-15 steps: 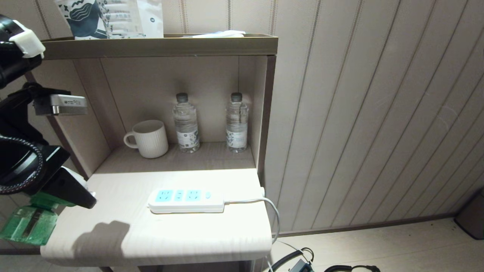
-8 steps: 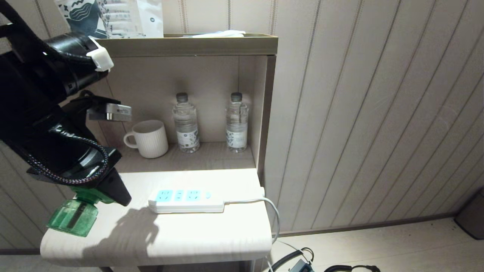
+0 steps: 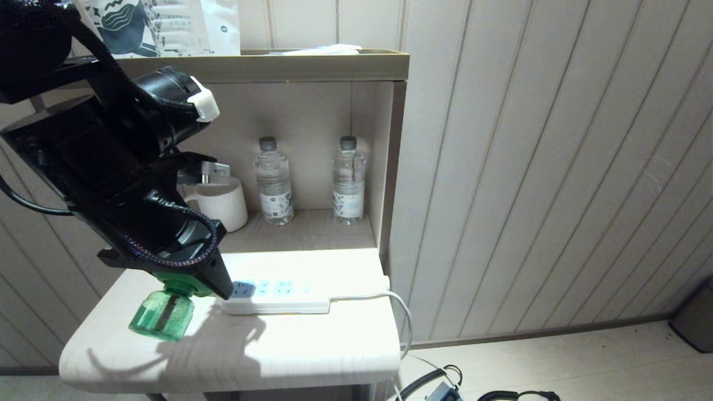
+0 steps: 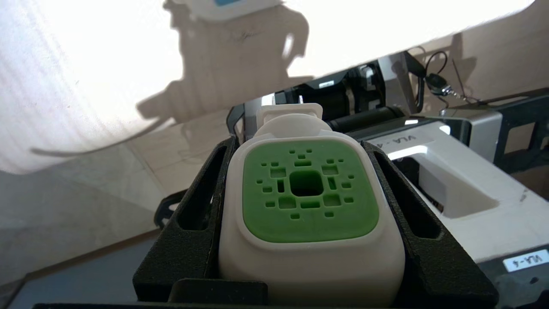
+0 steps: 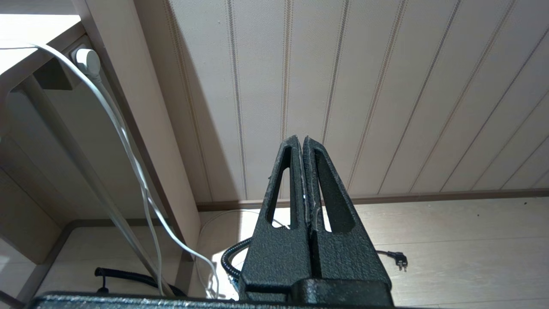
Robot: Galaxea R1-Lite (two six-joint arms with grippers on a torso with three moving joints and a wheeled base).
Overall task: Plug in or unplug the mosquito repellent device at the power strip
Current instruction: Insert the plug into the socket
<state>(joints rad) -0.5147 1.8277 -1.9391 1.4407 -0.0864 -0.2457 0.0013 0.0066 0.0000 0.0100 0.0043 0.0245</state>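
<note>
The left gripper (image 3: 192, 278) angles down over the pale wooden table (image 3: 312, 345), clamping the white-headed, green-bottled mosquito repellent device (image 3: 161, 314) just beside the long white power strip (image 3: 278, 298). The right gripper (image 5: 305, 143) hangs pressed closed before a striped wall panel (image 5: 386, 86).

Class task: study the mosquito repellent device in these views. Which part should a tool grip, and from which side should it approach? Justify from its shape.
Grip the white head of the mosquito repellent device across its two flat sides, approaching from its green-faced side, as the left tool does. Those sides are broad; this leaves the green bottle hanging free.
</note>
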